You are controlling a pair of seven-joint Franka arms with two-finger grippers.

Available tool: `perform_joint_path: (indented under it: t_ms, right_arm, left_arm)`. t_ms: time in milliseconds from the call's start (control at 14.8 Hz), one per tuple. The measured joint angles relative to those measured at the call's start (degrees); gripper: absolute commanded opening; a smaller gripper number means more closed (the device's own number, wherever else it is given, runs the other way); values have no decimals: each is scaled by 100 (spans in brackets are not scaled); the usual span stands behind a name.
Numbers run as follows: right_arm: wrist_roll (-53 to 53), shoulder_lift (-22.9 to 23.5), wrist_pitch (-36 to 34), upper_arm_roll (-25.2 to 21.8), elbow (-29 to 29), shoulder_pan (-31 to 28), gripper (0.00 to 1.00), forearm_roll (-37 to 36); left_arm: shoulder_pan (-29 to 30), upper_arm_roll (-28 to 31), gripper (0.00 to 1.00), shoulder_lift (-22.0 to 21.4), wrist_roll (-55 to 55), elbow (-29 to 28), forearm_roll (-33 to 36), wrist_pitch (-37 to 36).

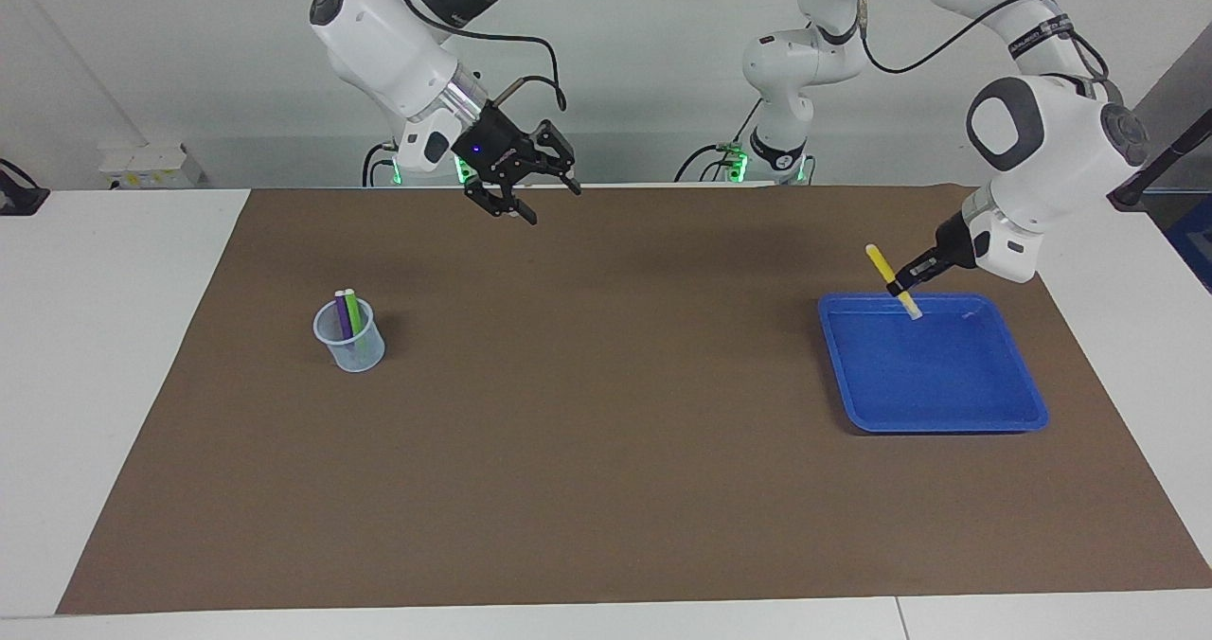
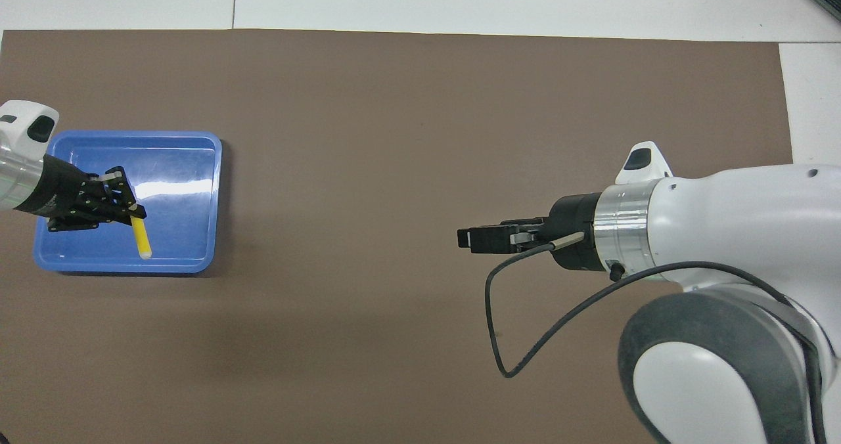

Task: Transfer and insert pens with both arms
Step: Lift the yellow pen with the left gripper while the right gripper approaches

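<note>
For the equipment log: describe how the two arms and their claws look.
Both arms are glossy white, rounded segments with dark grey joint caps and a silver ring at each wrist. Each ends in a black two-finger claw: left claw, right claw. Black cables loop along both arms, and green lights glow at their bases. The right claw's body shows a small blue light.

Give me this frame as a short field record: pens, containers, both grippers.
yellow marker pen: clamped in left gripper, tilted, pale cap end down over blue plastic tray
purple marker pen: standing in clear plastic cup
bright green marker pen: in the same cup, beside the purple one
right gripper: open, empty, raised over brown mat, waiting
</note>
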Motion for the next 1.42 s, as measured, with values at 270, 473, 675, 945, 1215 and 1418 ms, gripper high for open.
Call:
perform_joint_path:
  t_ms: [270,473,675,945,1215,1418]
  right_arm:
    - [-319,-1,110,-4,-38,0,84,669]
    - [-623,-24,259,-4,-183,10,84,1226]
    - [-881,-83,632,-1,-440,195,84,1745]
    - [-889,-152,1202,4,-628,617,86,2240]
    - [-889,-165,1512,7,-668,860,86,2396]
    - [-889,-167,1577,5,-669,914,86,2398]
  left_arm:
    - [-431,-14,0,-256,-1278,-1,-454,-158]
    - [-696,-26,0,-579,-2525,3,-963,-155]
    - [-726,-65,0,-858,-3243,-18,-1265,-199]
    - [-1257,-103,0,-991,-4720,-46,-1415,-85]
    - [-1912,-123,0,-989,-6048,-133,-1425,542]
    - [-2213,-126,0,-990,-6774,-182,-1426,766]
